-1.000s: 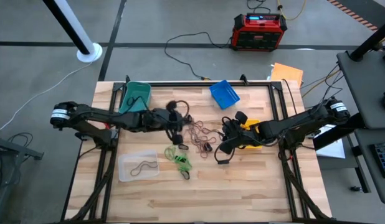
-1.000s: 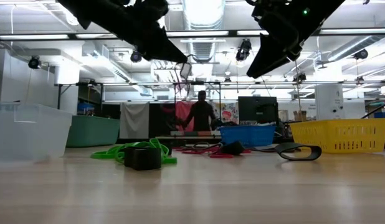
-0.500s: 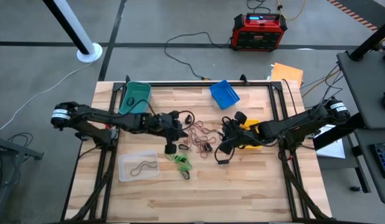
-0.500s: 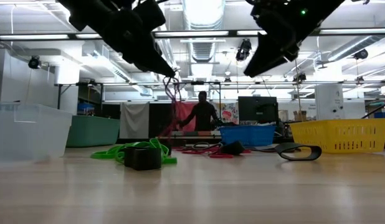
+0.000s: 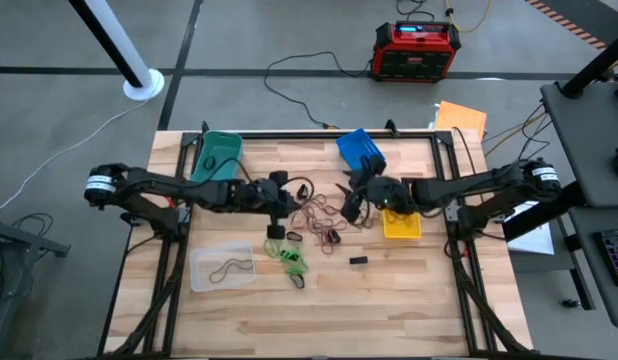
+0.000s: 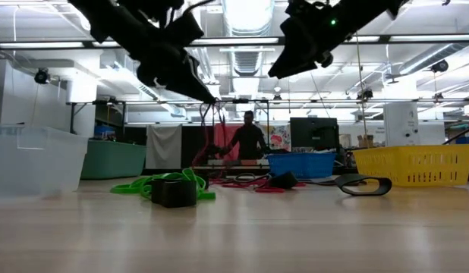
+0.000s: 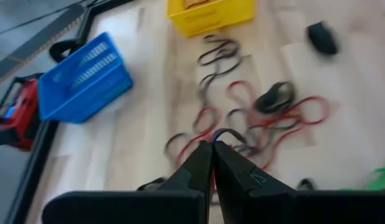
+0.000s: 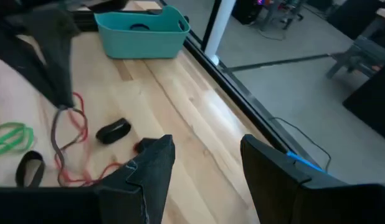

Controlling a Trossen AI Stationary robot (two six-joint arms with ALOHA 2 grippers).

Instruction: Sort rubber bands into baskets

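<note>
**Mia:** Where are the thin stretchy rubber bands (image 5: 324,218)?

**Sam:** Most lie in a red and dark tangle in the middle of the pale wooden table (image 5: 409,290). Some bright green ones (image 5: 287,256) lie just below the tangle, and one dark band lies inside the clear plastic basket (image 5: 221,268).

**Mia:** What is happening to them?

**Sam:** The left gripper (image 7: 212,148) hangs over the tangle with its fingers pinched together on a few red and dark bands. In the low view they dangle from its tip, so I think this is the picking-up step.

**Mia:** And next?

**Sam:** I think it should lift until the held bands come free of the pile, then carry them to a basket. The teal plastic basket (image 5: 217,152) sits at the far left corner, the blue plastic basket (image 5: 360,150) at the far middle, and the yellow plastic basket (image 5: 401,222) on the right.

**Mia:** What about the other arm?

**Sam:** The right gripper (image 8: 202,158) is moving above the table between the blue and yellow baskets, fingers spread apart, holding nothing.

**Mia:** What is hard to see?

**Sam:** I cannot count the held bands. The tangle hides which loops cross each other, and the arm covers part of it from above. I also cannot tell which basket goes with which colour.
</note>
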